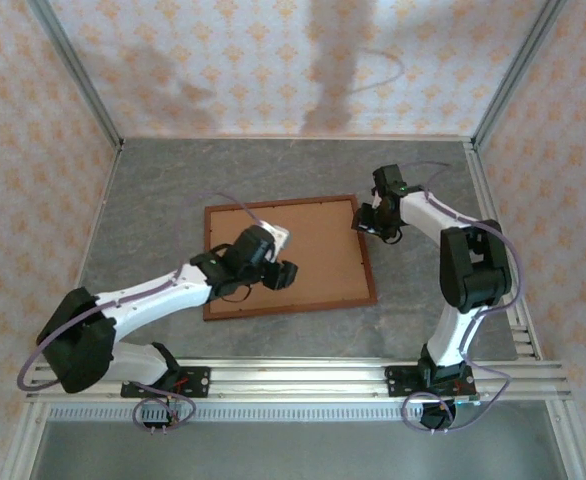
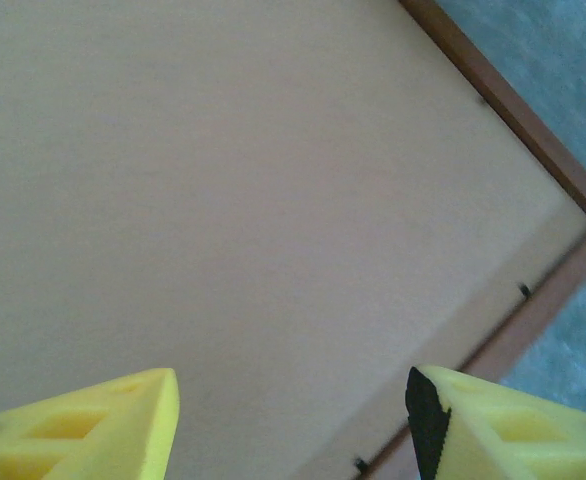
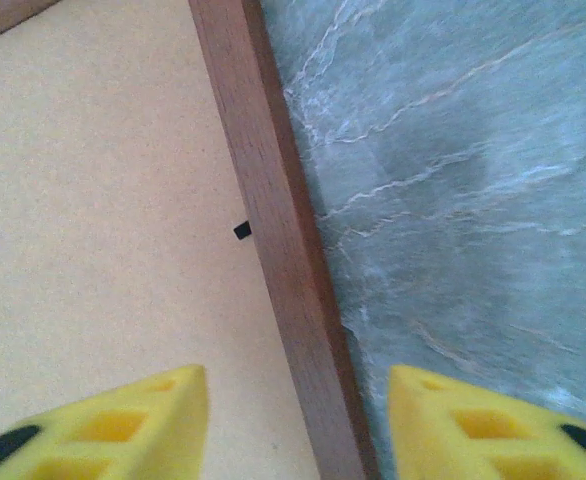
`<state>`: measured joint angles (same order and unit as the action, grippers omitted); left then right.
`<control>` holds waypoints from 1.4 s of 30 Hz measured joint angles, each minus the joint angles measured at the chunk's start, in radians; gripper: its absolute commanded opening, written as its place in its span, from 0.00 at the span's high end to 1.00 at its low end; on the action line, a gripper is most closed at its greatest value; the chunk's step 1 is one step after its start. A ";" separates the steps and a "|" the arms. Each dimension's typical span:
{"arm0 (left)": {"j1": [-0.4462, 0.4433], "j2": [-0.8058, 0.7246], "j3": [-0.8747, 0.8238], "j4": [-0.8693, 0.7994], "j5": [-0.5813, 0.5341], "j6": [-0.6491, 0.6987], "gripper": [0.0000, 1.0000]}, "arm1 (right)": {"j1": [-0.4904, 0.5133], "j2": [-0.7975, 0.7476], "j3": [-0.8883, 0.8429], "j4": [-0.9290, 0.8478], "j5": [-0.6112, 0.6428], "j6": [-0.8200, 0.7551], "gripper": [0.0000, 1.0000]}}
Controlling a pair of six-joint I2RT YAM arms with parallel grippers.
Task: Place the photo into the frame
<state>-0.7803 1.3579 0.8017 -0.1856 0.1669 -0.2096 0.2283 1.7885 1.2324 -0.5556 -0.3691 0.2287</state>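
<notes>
One frame (image 1: 367, 255); one brown board (image 1: 313, 250); two arms (image 1: 153, 300) (image 1: 463, 270); four yellow fingers (image 2: 93, 430).

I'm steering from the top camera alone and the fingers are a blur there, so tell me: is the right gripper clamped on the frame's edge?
Observer: No. The right gripper stands open astride the moulding of the frame, one finger over the brown board, the other over the table.
Operator: And the left gripper?
Observer: The left gripper is open above bare board, gripping nothing.
Operator: Any tabs on the frame?
Observer: Yes, small black tabs sit along the moulding's inner edge.
</notes>
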 measured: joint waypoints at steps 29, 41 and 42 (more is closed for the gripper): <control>-0.248 0.483 0.264 -0.022 -0.066 0.489 0.55 | -0.033 -0.327 -0.217 -0.076 0.138 -0.037 0.24; -0.248 0.485 0.265 0.008 -0.031 0.514 0.88 | -0.033 -0.327 -0.338 -0.051 -0.026 -0.001 0.27; -0.248 0.485 0.265 0.012 -0.031 0.517 0.90 | -0.033 -0.327 -0.352 -0.047 -0.046 0.003 0.27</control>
<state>-1.0279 1.8427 1.0664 -0.1734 0.1364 0.3073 0.1955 1.4612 0.8799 -0.6029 -0.4152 0.2321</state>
